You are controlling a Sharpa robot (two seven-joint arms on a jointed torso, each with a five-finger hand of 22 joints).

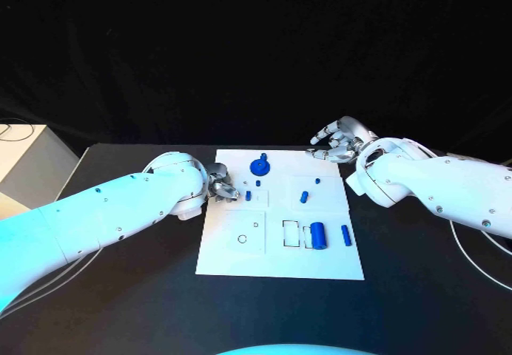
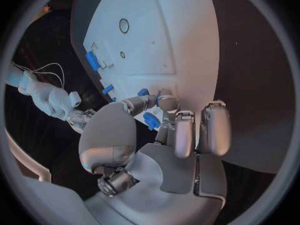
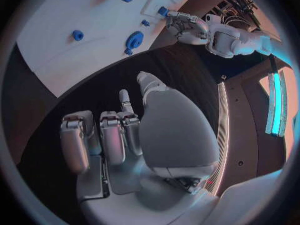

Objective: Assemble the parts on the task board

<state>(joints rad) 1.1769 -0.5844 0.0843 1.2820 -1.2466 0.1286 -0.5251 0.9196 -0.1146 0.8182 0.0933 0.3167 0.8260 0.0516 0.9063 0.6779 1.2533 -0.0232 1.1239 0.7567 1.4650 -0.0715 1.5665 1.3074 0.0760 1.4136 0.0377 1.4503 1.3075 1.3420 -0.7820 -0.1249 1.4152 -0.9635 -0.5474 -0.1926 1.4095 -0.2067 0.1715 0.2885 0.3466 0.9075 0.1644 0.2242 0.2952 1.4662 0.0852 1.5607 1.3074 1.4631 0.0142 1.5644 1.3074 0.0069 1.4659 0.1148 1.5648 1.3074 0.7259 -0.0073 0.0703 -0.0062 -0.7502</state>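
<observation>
Left hand (image 1: 221, 183) at the board's (image 1: 320, 262) left edge, fingers opening, holding nothing, apparently well clear of the surface; contact with the board hard to judge from the wrist view. Square recess with a short blue pin (image 1: 248, 196) just right of that hand, so the coming move looks like a short reach rightward and down. Right hand (image 1: 339, 140) off the board's far right corner, fingers curled in, holding nothing; well apart from every part. Left hand clearly the nearer to the work.

On the board: blue gear (image 1: 260, 166) at the far middle; a small pin (image 1: 304, 197) right of centre, long axis running near-to-far; a blue cylinder (image 1: 317, 236) beside a slot (image 1: 291, 233) on the near right, long axis near-to-far; a thin bar (image 1: 345, 235) further right, lying the same way. Round hole (image 1: 243, 239) in the near-left square, nothing in it.
</observation>
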